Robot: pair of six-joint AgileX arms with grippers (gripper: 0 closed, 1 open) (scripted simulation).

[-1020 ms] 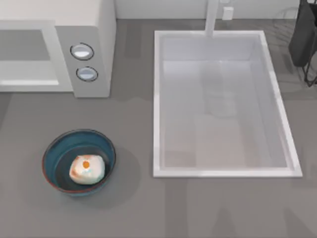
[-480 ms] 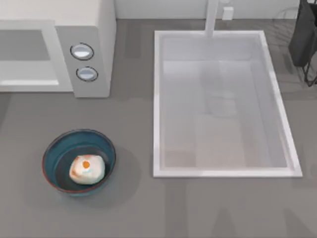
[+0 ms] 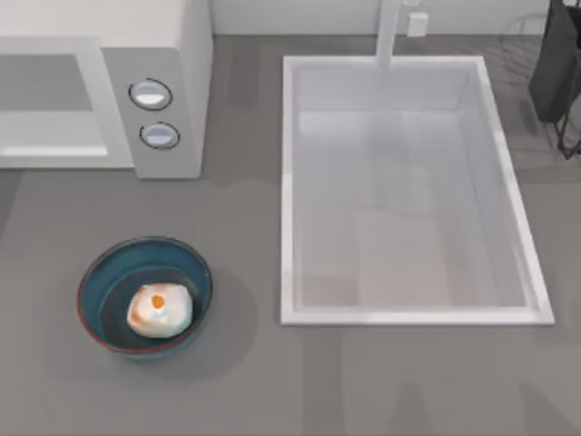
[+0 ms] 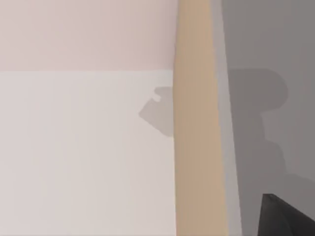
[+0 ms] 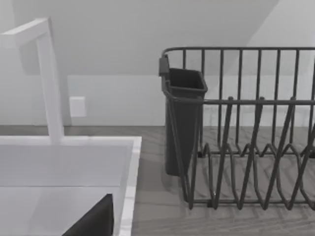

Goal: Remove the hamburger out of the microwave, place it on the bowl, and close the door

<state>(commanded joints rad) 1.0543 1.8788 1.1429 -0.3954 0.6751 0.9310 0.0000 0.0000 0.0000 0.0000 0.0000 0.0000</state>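
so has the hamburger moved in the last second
No. The hamburger sits in the same spot inside the bowl, unchanged against the sink.

Hamburger (image 3: 160,311) sitting inside teal bowl (image 3: 109,277), front left; microwave (image 3: 172,54) standing behind, door (image 3: 50,100) open.

The microwave (image 3: 154,86) sits at the table's (image 3: 245,391) ten o'clock corner, its front standing open just left of the two dials (image 3: 154,114). The bowl (image 3: 109,272) stands toward seven o'clock, well in front of the microwave, with the hamburger (image 3: 160,311) resting inside it. The sink (image 3: 508,209) fills the middle and right from twelve down to four o'clock, its tap (image 3: 388,32) rising at its far edge, and the dish rack (image 5: 256,147) with its cup holder (image 5: 179,123) stands at two o'clock, just beside the sink's far right corner.
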